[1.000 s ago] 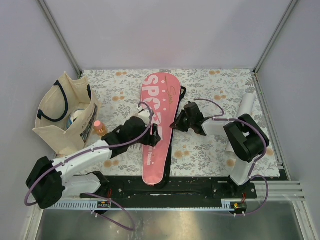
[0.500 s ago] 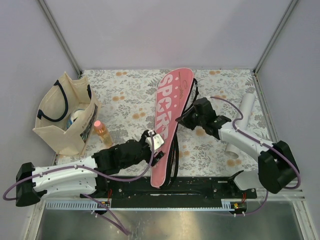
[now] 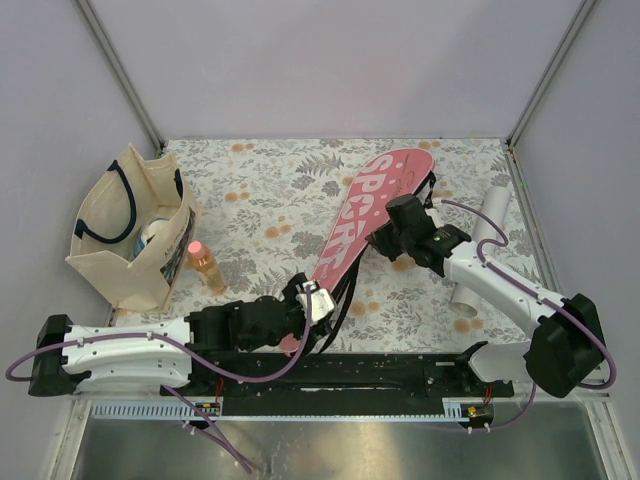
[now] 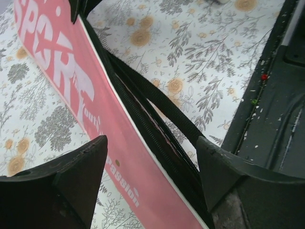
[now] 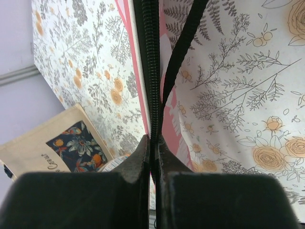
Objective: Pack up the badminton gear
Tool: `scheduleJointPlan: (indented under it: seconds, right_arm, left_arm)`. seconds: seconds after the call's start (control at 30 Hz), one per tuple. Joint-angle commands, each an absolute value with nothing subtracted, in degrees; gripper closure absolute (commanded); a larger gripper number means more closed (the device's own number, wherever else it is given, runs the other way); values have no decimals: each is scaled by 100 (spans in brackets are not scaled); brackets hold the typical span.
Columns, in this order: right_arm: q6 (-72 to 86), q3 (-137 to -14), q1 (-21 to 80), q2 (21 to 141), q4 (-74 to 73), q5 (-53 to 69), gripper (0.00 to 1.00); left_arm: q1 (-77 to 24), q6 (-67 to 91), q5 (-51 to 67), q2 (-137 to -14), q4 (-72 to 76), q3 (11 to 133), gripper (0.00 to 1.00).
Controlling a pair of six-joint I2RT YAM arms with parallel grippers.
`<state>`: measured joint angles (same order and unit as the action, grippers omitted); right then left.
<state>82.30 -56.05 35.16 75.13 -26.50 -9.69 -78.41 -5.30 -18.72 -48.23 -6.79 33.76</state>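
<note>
The pink "SPORT" cover (image 3: 365, 215) is held up slanted over the table, its wide end at the far right and its narrow end near the front rail. My right gripper (image 3: 396, 226) is shut on the cover's black zipper edge (image 5: 151, 57), with the black strap (image 5: 183, 47) running beside it. My left gripper (image 3: 316, 303) stands open over the cover's narrow end (image 4: 119, 157). One finger is on each side and neither touches it. A white tube (image 3: 492, 215) lies at the right, partly hidden under the right arm.
A beige tote bag (image 3: 125, 235) with navy handles stands at the left, also seen in the right wrist view as the tote bag (image 5: 47, 152). An orange bottle (image 3: 206, 266) stands beside it. The black base rail (image 3: 400, 370) runs along the near edge.
The right gripper closed on the cover's zipper edge and swung its wide end to the right. The left arm drew back toward the near edge and its jaws spread wider.
</note>
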Motion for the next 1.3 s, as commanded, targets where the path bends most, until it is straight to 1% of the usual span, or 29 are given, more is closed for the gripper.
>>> scheduleJointPlan:
  seconds: [0.0,0.13,0.27,0.37,0.43,0.5,0.53,0.57,0.63,0.7,0.73,0.77,0.8,0.83,0.87,1.03,1.1,1.17,1.27]
  right_arm:
    - [8745,-6038,3542,7339,-2610,-1380,100]
    - [8885,-6117,3533,7400,-2654,-1354,100]
    - [8947,-6152,3533,7392,-2672,-1406,100]
    - [8956,-6161,3533,7392,-2672,-1398,100]
    - [8956,-6135,3533,7392,-2611,-1345,100]
    - [8991,-6056,3533,7383,-2540,-1292,100]
    - [9035,-5995,3533,7374,-2488,-1283,100]
    - [9026,-5925,3533,7365,-2435,-1275,100]
    - [8983,-5828,3533,7348,-2295,-1240,100]
    - [8755,-5696,3525,7313,-1979,-1152,100]
    - [8562,-5617,3533,7278,-1856,-1151,100]
    - [8282,-5512,3533,7216,-1593,-1134,95]
    - [7940,-5363,3507,7094,-1312,-1134,85]
    - [7423,-5205,3489,6988,-1127,-1134,77]
    - [7044,-4977,3481,6857,-951,-1134,72]
    - [4848,-4325,3165,6233,138,-284,54]
    - [4143,-4394,2954,6091,36,-19,51]
    - [3562,-4517,2621,5977,-298,438,51]
    - [2894,-4693,2006,5854,-614,519,52]
  left_arm:
    - [-7910,-545,-2451,-4851,-782,3516,21]
    - [-7928,-860,-2812,-5132,-396,3209,21]
    - [-7928,-1046,-2883,-5475,-290,3208,23]
    - [-7937,-1081,-3022,-5651,-168,3156,26]
    - [-7937,-1151,-3286,-5695,-53,3103,32]
    - [-7937,-1256,-3462,-5687,-26,3076,40]
    - [-7945,-1326,-3498,-5669,-26,3085,46]
    - [-7945,-1397,-3515,-5652,-18,3102,55]
    - [-7928,-1485,-3559,-5616,-53,3120,81]
    - [-7875,-1459,-3490,-5581,-192,3199,95]
    - [-7805,-1372,-3394,-5529,-341,3251,100]
    - [-7718,-1267,-3210,-5459,-465,3313,100]
    - [-7586,-1170,-2973,-5362,-527,3340,100]
    - [-7454,-1065,-2684,-5231,-588,3340,100]
    - [-7279,-898,-2315,-5029,-641,3331,100]
    - [-6514,-458,-1048,-4334,-835,3208,100]
    - [-6434,-309,-775,-4298,-826,3234,100]
    - [-6102,-71,-301,-4411,-1062,3453,100]
    - [-5679,183,219,-4561,-1370,3673,100]
